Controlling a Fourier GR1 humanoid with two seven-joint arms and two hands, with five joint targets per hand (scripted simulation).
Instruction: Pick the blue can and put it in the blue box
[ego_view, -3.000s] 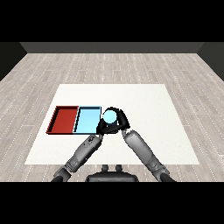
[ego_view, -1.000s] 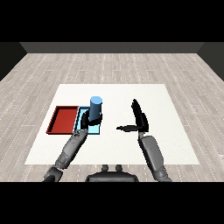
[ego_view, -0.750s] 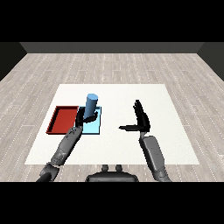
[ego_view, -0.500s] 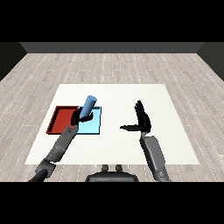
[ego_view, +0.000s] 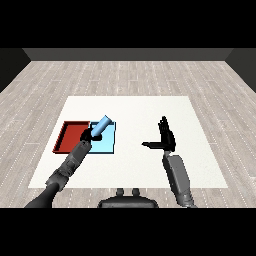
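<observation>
Head view: table (ego_view: 150, 110) wide, bare beyond blue tray (ego_view: 109, 145). Red tray (ego_view: 72, 135) touches blue tray's left edge. Right hand (ego_view: 166, 139) well right of blue tray, fingers straight, holding nothing. Left hand (ego_view: 90, 135) curled round can (ego_view: 102, 124), tilted over blue tray. Best: lower it upright, mid-tray, away from the red edge; room is ample.

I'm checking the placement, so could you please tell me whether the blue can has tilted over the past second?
Yes. The blue cylindrical can, upright a second ago, now leans toward the right over the light blue tray, in the left hand.
</observation>
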